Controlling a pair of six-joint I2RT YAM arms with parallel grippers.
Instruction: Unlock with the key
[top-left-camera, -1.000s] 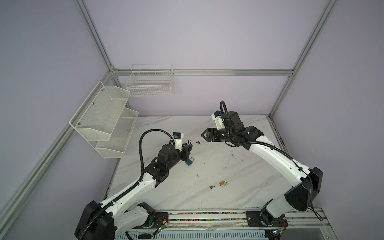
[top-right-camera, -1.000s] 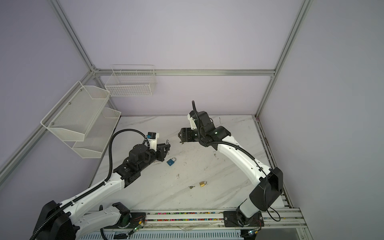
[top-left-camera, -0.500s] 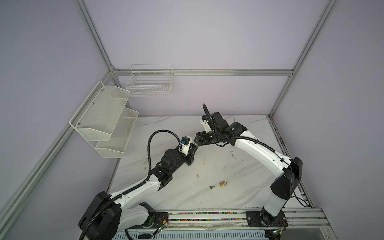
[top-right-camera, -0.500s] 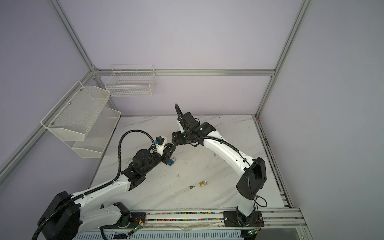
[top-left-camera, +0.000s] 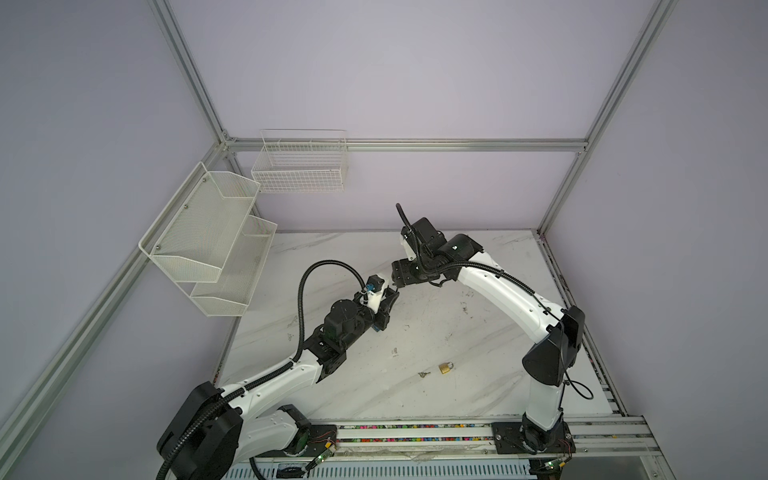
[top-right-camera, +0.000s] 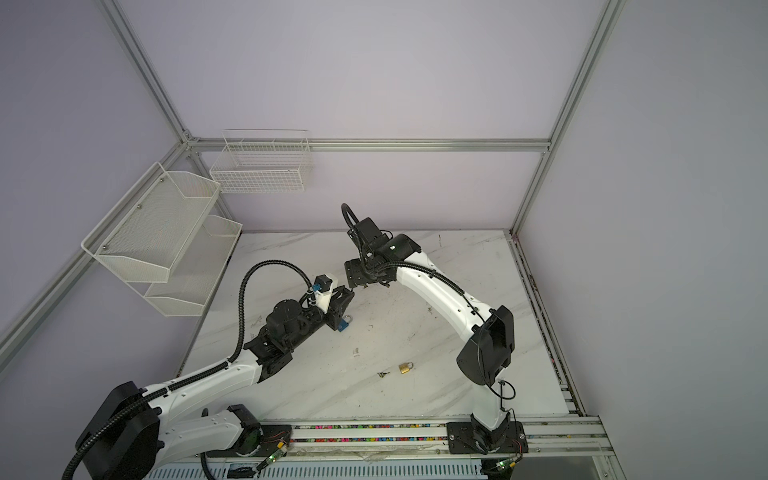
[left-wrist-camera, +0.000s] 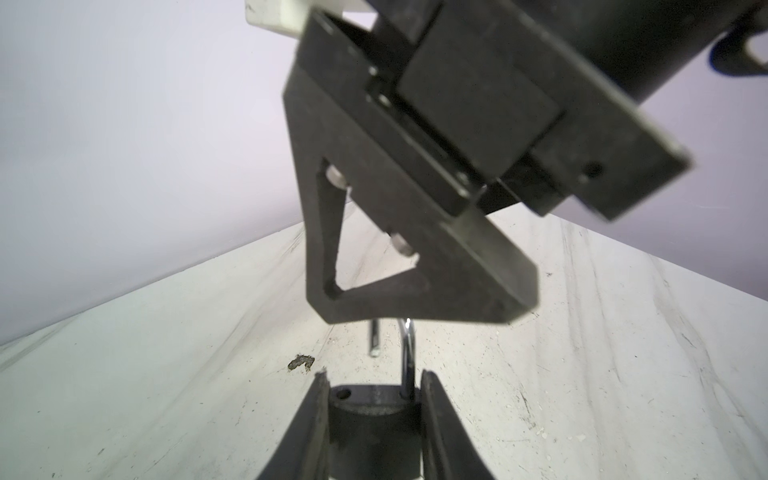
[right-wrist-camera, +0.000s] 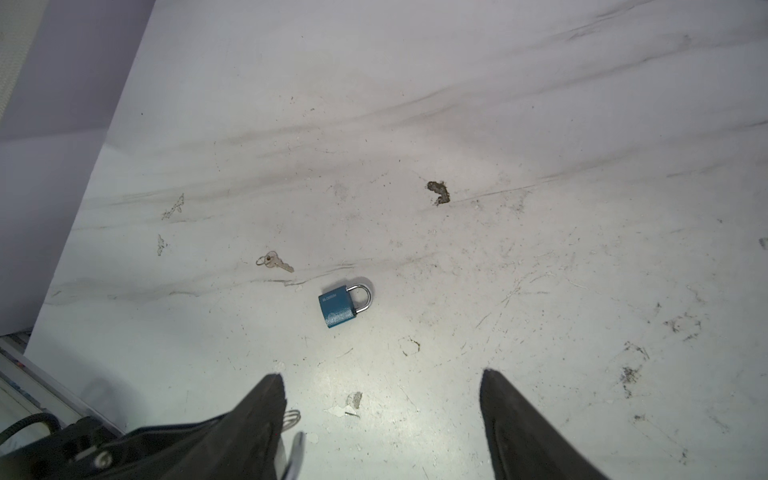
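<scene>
Marble table (top-left-camera: 478, 395) middle, left gripper (left-wrist-camera: 374, 378) pinching dark padlock (left-wrist-camera: 370, 419), right gripper (right-wrist-camera: 381, 376) spread, edges far

Lavender walls (top-left-camera: 415, 83), aluminium frame (top-left-camera: 415, 145), white mesh shelves (top-left-camera: 208, 232), wire basket (top-left-camera: 299, 176), scuffed marble tabletop (top-left-camera: 457, 390).

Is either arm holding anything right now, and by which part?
The left gripper clamps a dark padlock by its body, shackle sticking out. The right gripper has its jaws open, holding nothing.
</scene>
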